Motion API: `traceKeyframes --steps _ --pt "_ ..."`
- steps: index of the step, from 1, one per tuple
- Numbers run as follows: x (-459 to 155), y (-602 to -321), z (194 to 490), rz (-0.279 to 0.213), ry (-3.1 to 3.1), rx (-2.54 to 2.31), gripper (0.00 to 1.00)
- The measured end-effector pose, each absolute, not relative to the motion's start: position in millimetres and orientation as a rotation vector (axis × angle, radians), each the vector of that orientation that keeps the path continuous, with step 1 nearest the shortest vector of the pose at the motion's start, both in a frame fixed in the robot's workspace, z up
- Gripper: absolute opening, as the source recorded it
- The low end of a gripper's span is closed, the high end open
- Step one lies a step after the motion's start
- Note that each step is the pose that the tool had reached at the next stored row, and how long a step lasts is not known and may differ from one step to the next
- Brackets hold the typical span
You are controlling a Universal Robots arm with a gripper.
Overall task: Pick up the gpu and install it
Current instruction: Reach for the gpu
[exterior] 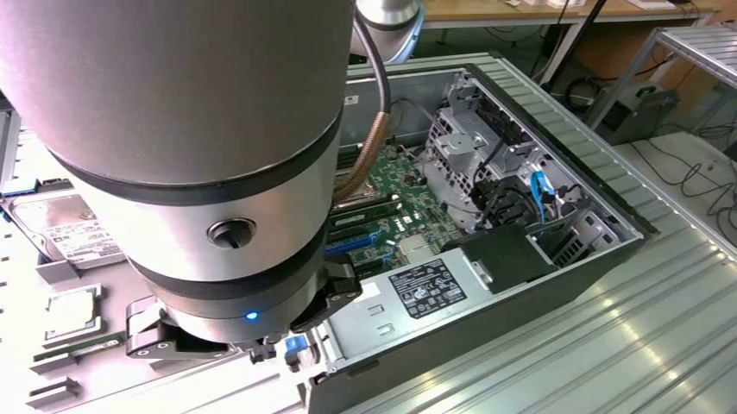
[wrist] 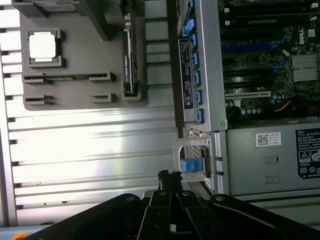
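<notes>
The table is shiny ribbed metal that throws back the light. The robot arm has a smooth silver skin with dull black bands. The computer case is plain grey metal, and the board inside it is green and a bit glossy. The gold hose looks like ridged metal. The grey tray is dull, smooth plastic. The gpu looks black and matt. The chip has a shiny metal lid. The hand is smooth and black.
</notes>
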State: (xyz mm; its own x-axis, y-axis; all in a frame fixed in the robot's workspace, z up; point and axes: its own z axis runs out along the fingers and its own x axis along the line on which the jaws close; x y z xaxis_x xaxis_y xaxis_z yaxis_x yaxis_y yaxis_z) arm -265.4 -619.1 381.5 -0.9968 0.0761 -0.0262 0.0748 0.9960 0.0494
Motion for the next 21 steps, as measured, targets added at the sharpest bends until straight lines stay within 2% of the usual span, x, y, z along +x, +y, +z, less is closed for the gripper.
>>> traceKeyframes --steps 14,21 --pt "-265 -628 381 0.075 3.110 0.118 0.11" --pt "-266 -609 381 0.075 3.110 0.118 0.11"
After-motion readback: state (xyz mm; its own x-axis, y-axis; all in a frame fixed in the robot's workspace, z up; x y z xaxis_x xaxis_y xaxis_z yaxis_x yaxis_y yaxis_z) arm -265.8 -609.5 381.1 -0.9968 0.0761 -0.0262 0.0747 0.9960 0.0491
